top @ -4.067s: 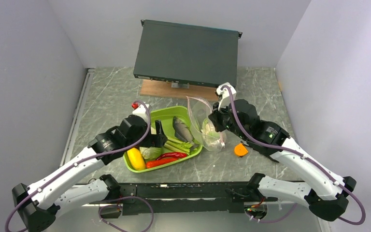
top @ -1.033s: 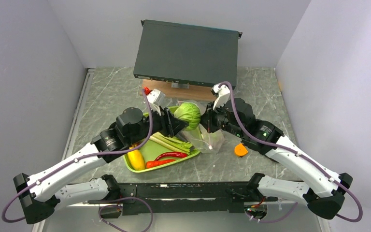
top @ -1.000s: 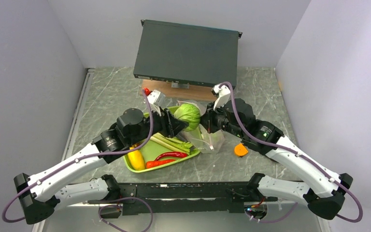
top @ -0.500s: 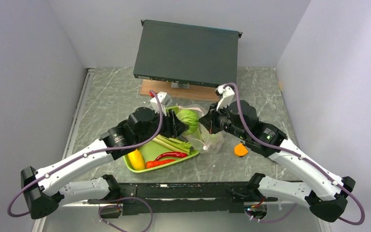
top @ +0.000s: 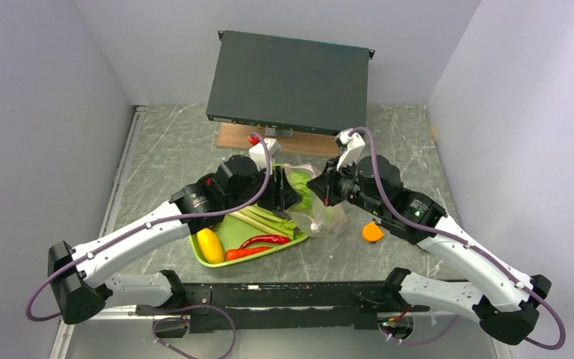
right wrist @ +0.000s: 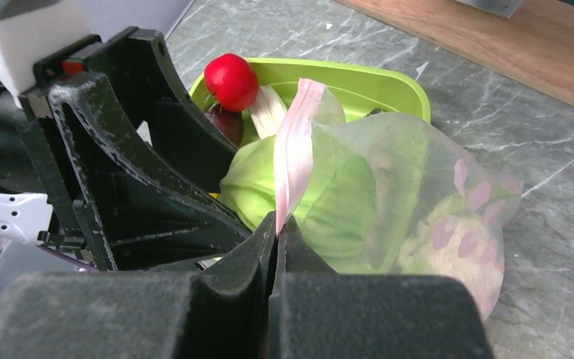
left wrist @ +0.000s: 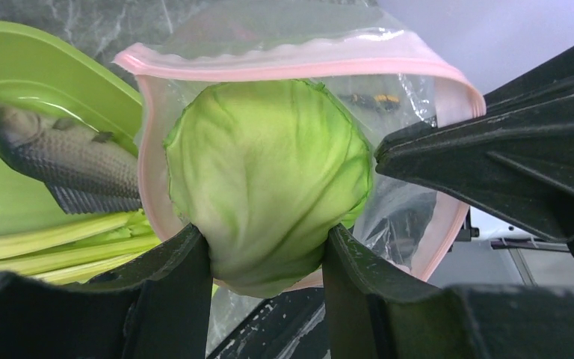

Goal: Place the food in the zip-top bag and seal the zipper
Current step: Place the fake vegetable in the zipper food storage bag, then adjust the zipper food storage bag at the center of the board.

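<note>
My left gripper is shut on the pale green cabbage, gripping its near end. The cabbage sits part-way inside the mouth of the clear zip-top bag, ringed by the pink zipper. My right gripper is shut on the zipper strip and holds the mouth up. White cauliflower lies deep in the bag. In the lime-green tray lie a grey fish, green stalks, a red chilli and a yellow fruit. A red tomato and a dark purple bulb lie behind my left gripper.
A dark flat box rests tilted on a wooden board at the back. A small orange object lies on the marble table just right of the bag. Grey walls close in both sides.
My left gripper has carried the cabbage right and up, from the tray into the bag's mouth. My right gripper has kept its hold on the zipper edge, barely shifting.
</note>
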Tool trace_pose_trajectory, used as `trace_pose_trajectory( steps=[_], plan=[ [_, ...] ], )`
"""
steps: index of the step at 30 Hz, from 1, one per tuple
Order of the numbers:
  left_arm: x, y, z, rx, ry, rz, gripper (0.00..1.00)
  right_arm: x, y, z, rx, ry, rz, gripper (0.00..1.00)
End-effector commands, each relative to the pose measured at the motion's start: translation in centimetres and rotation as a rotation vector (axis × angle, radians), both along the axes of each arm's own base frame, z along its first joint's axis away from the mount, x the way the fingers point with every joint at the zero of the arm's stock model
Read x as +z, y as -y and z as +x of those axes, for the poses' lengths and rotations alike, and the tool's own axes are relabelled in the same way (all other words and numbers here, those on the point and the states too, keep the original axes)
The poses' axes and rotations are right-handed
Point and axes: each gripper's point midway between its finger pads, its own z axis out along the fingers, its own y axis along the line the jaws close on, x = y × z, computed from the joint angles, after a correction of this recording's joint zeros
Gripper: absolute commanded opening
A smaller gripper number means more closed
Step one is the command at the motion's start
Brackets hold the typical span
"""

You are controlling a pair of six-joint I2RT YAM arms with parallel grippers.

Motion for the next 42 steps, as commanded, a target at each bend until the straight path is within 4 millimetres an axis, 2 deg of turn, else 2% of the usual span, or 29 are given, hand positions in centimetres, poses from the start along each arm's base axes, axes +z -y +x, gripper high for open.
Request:
trace_pose_trajectory(
  steps=[1, 5, 8, 12, 16, 20, 23, 26, 29, 32, 35, 37, 40, 42],
  plan=[
    [2.2, 1.4, -1.2, -0.083, -0.004, -0.081, 0.37, 3.5, -0.9, -0.3, 0.031, 0.059, 0.113, 0.00],
    [3.1, 1.4, -1.8, -0.109, 0.008, -0.115, 0.57, 3.3, -0.9, -0.2, 0.025, 0.058, 0.109, 0.00],
    [4.1, 1.1, -2.1, -0.123, 0.034, -0.139, 0.82, 3.2, -0.9, -0.1, 0.025, 0.059, 0.102, 0.00],
    [5.1, 0.2, -2.5, -0.121, 0.074, -0.146, 0.98, 3.3, -0.6, -0.1, 0.015, 0.065, 0.098, 0.00],
    [5.4, -1.6, -2.5, -0.078, 0.098, -0.116, 0.99, 3.1, -0.2, 0.0, 0.002, 0.069, 0.085, 0.00],
    [5.1, -3.9, -2.4, -0.006, 0.113, -0.078, 0.93, 3.1, 0.0, 0.0, -0.003, 0.072, 0.082, 0.00],
    [4.1, -5.4, -2.4, 0.053, 0.105, -0.062, 0.88, 3.3, 0.2, 0.0, -0.005, 0.080, 0.080, 0.00],
    [2.6, -5.7, -2.4, 0.076, 0.085, -0.068, 0.86, 3.4, 0.1, 0.0, -0.005, 0.082, 0.081, 0.00],
    [1.0, -5.3, -2.1, 0.089, 0.051, -0.058, 0.96, 3.4, 0.0, 0.0, 0.001, 0.082, 0.080, 0.00],
    [-0.1, -4.2, -1.5, 0.081, 0.024, -0.042, 0.98, 3.4, 0.0, 0.0, 0.002, 0.079, 0.080, 0.00],
    [-1.3, -2.9, -0.7, 0.071, -0.002, -0.022, 0.92, 3.3, 0.2, -0.1, -0.003, 0.079, 0.075, 0.00],
    [-1.3, -2.0, -0.2, 0.057, -0.009, -0.031, 0.81, 3.2, 0.6, -0.1, -0.012, 0.082, 0.068, 0.00],
    [0.6, 0.2, -0.2, -0.060, -0.007, -0.116, 0.53, 2.9, 1.6, -0.1, -0.048, 0.087, 0.054, 0.00],
    [3.8, 1.9, -0.5, -0.159, 0.030, -0.216, 0.27, 2.8, 2.6, 0.0, -0.087, 0.095, 0.049, 0.00]
  ],
)
